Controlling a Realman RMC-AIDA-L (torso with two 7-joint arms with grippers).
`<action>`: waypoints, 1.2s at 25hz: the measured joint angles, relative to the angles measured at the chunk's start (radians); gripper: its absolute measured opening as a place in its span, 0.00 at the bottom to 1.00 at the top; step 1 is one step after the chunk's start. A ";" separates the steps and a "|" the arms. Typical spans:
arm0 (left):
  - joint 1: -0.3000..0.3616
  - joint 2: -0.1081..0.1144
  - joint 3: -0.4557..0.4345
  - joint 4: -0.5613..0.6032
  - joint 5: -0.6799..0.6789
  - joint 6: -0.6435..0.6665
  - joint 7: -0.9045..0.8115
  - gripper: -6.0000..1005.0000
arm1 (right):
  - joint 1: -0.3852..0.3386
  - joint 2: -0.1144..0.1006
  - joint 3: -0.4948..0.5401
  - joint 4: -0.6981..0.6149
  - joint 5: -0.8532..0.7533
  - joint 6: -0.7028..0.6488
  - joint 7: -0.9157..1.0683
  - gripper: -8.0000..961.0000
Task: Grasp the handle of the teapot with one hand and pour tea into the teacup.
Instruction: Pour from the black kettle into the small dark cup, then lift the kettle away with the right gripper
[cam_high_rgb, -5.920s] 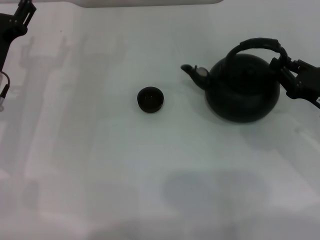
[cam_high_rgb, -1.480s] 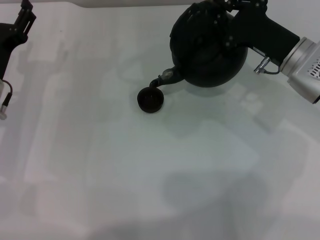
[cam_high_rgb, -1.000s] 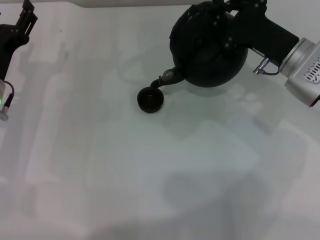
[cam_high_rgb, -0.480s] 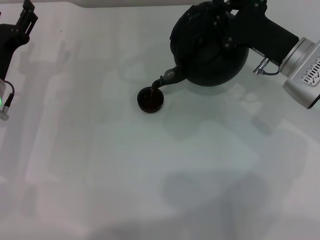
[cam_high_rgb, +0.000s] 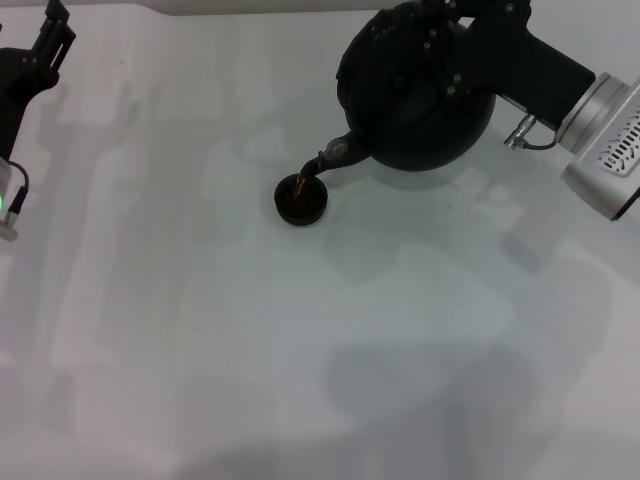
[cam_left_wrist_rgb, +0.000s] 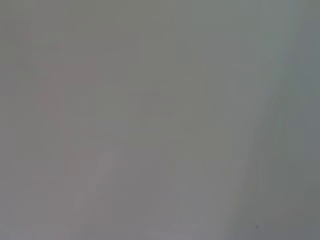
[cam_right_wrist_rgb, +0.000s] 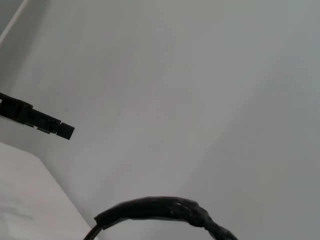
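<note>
Right gripper (cam_high_rgb: 487, 22), clamped on the handle (cam_right_wrist_rgb: 160, 212), holds the teapot (cam_high_rgb: 415, 90) raised and tipped over the white table (cam_high_rgb: 300, 350). Tea (cam_high_rgb: 306, 181) streams from the spout (cam_high_rgb: 330, 158) into the teacup (cam_high_rgb: 301, 199). Left gripper (cam_high_rgb: 50, 35) parked at far left; fingers open.

one teapot (cam_high_rgb: 415, 90) with one handle (cam_right_wrist_rgb: 160, 212), one teacup (cam_high_rgb: 301, 200), one stream of tea (cam_high_rgb: 305, 184), two robot arms, one white table (cam_high_rgb: 300, 340).
</note>
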 joint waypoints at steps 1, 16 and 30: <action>0.000 0.000 0.000 0.000 0.000 0.000 0.000 0.87 | 0.000 0.000 0.000 0.000 0.000 0.000 -0.001 0.14; -0.003 0.000 0.000 0.000 0.000 -0.005 0.000 0.87 | -0.001 0.000 0.000 -0.001 0.003 0.014 -0.007 0.14; -0.004 0.000 0.000 0.000 0.000 -0.006 0.000 0.87 | -0.001 0.001 0.000 -0.001 0.008 0.024 -0.023 0.14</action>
